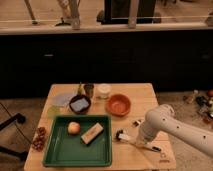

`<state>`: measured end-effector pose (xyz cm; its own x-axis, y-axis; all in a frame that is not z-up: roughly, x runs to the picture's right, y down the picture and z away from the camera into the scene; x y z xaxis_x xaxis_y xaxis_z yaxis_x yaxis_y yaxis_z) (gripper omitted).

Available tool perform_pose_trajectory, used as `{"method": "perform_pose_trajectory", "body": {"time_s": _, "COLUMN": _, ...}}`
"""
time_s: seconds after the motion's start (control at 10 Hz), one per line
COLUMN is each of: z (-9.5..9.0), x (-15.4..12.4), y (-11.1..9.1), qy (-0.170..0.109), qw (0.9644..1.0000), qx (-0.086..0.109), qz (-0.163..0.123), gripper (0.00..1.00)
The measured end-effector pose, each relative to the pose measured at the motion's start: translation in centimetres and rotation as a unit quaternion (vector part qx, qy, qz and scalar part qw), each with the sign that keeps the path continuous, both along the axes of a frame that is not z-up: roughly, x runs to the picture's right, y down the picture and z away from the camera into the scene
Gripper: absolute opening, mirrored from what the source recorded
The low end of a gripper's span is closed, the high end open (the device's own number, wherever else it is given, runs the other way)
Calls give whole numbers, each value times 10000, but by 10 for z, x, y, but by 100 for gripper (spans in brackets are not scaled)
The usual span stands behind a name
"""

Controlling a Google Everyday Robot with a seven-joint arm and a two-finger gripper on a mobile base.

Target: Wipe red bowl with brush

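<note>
The gripper (pixel 140 139), at the end of the white arm in the lower right of the frame, sat low over the long white-handled dish brush (pixel 121 135); whether it was spread or pinching could not be told. The brush lay on the light wooden table (pixel 145 95), its black head toward the green plastic tray (pixel 75 163). The round orange-red bowl (pixel 119 104) stood above it, near mid-frame, apart from the brush.
</note>
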<state>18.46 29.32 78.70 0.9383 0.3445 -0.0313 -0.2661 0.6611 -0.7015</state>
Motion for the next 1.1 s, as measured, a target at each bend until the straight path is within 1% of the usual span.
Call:
{"method": "perform_pose_trajectory", "body": {"time_s": 0.5, "z": -13, "x": 5, "y": -15, "qy": -107, "qw": 9995, "qx": 245, "qz": 162, "gripper": 0}}
{"method": "perform_pose_trajectory", "body": {"time_s": 0.8, "z": -28, "x": 10, "y": -27, "qy": -140, "qw": 9990, "qx": 362, "qz": 212, "gripper": 0}}
{"method": "perform_pose_trajectory", "body": {"time_s": 1.1, "z": -40, "x": 6, "y": -37, "qy": -173, "qw": 9983, "qx": 546, "qz": 115, "gripper": 0}}
